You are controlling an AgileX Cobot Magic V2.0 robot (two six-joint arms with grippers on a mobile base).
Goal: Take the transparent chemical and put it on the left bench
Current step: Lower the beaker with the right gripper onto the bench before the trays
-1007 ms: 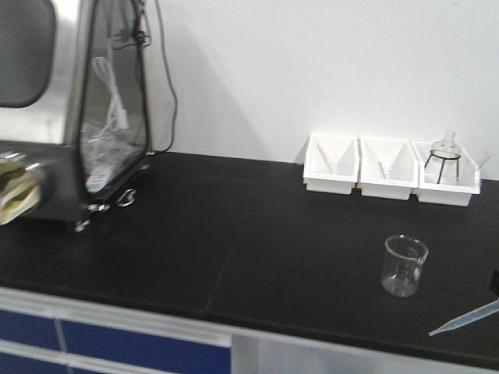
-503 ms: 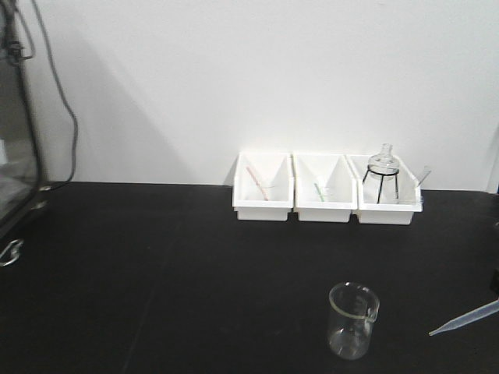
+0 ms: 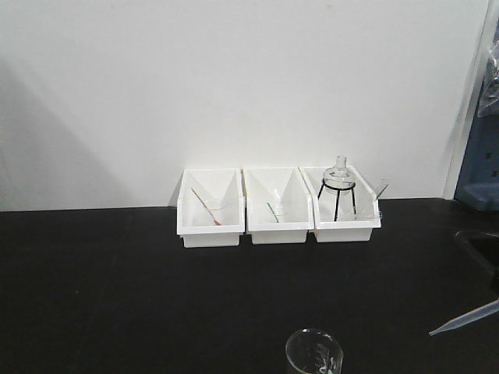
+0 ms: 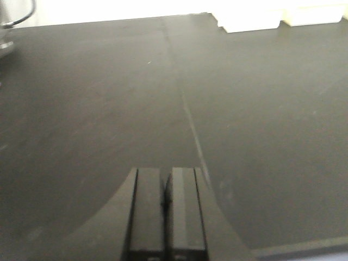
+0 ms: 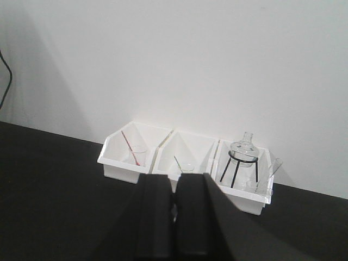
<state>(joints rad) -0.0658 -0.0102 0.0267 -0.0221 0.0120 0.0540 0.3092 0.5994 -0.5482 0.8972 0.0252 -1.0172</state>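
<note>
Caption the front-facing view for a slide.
Beaker at bottom edge; three white bins on black bench by the wall.

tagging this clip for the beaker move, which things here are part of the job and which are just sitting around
Part of the job: glass beaker, at the bottom edge; black bench, where it goes.
Just lying about: three white bins at the wall; round flask on a black stand in the right bin.
</note>
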